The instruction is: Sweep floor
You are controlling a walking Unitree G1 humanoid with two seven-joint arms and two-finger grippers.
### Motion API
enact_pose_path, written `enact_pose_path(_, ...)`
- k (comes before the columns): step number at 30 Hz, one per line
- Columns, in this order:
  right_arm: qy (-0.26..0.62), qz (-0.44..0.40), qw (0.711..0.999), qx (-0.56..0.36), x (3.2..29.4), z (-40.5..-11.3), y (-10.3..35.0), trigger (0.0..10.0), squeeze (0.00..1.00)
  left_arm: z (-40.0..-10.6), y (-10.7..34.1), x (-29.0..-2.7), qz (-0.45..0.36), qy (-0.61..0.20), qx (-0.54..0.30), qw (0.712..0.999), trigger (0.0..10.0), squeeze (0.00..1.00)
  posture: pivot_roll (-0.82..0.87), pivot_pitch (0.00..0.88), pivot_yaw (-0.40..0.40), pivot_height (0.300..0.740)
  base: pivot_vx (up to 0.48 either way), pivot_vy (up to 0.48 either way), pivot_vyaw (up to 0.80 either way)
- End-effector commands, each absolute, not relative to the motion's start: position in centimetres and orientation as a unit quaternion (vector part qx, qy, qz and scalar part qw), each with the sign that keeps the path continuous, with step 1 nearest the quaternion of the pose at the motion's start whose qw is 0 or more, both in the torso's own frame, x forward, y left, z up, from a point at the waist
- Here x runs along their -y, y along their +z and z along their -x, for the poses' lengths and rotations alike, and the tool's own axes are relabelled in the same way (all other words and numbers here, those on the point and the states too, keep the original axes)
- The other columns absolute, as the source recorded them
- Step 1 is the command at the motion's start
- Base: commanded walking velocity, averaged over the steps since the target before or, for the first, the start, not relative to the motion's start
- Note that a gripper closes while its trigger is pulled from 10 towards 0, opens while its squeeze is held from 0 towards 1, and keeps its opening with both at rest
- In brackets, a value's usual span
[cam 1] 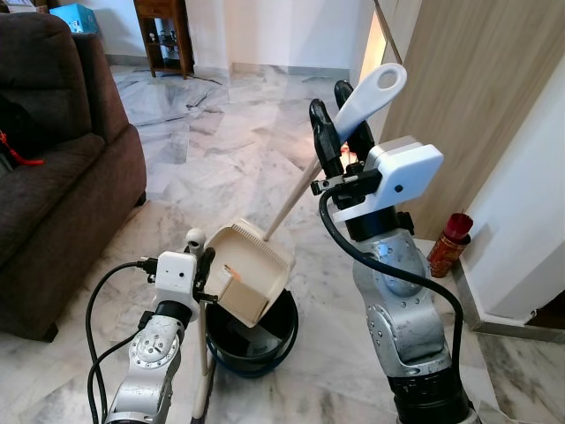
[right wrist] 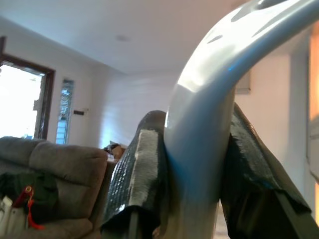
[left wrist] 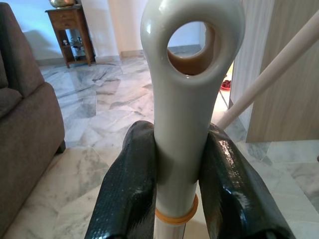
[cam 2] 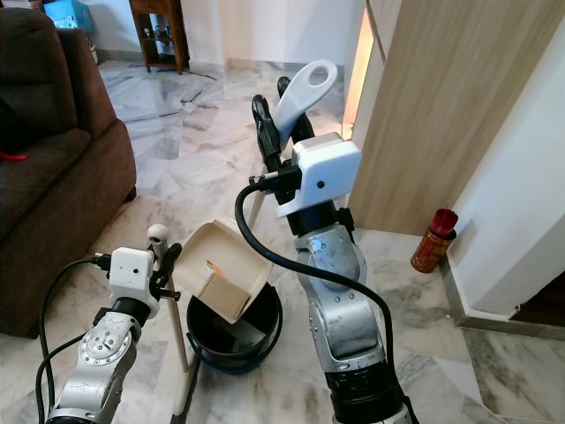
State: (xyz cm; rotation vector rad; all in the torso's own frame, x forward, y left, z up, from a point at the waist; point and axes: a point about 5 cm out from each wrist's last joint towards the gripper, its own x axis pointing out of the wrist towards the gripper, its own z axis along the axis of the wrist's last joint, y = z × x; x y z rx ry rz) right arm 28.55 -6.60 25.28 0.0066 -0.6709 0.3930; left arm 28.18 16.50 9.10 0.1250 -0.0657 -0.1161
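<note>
Right gripper [cam 1: 342, 119]: arm raised, bent at the elbow, black fingers clamped on the looped white grip of the dustpan handle [cam 1: 371, 99], whose pale shaft slopes down to the cream plastic dustpan [cam 1: 250, 269], tilted over the round black bin [cam 1: 256, 340] with a tan cardboard piece [cam 1: 243, 299] in its mouth. Left gripper [left wrist: 179, 199]: arm low, just beside the bin, fingers closed around the smooth grey-white broom handle [left wrist: 192, 99] with its hanging eyelet, standing upright. Marble floor [cam 1: 221, 150] under the bin; brown fabric sofa [cam 1: 53, 177] well apart from it.
</note>
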Motion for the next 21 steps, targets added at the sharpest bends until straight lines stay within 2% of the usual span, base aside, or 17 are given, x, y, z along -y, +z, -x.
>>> enact_pose_path(1,0.194,0.02,0.899,0.392,6.5,-27.5,27.6,10.0,0.0,-28.5,10.2,-16.1,-0.057,-0.066,0.061,0.994,10.0,0.0,0.05,0.0,-0.022,0.74,0.0,0.0,0.0)
enact_pose_path(14,0.163,0.037,0.91,0.38,7.4,-28.1,27.2,10.0,0.0,-28.5,10.2,-16.0,-0.056,-0.066,0.061,0.994,10.0,0.0,0.05,0.0,-0.024,0.74,0.0,0.0,0.0)
enact_pose_path(18,0.064,0.135,0.913,0.379,10.5,-29.0,26.9,10.0,0.0,-28.4,10.2,-16.1,-0.056,-0.067,0.06,0.994,10.0,0.0,0.04,0.0,-0.023,0.74,0.0,0.0,0.0)
enact_pose_path(21,0.001,0.165,0.916,0.366,13.1,-29.6,26.7,10.0,0.0,-28.4,10.1,-16.0,-0.055,-0.068,0.059,0.994,10.0,0.0,0.04,0.0,-0.022,0.74,0.0,0.0,0.0)
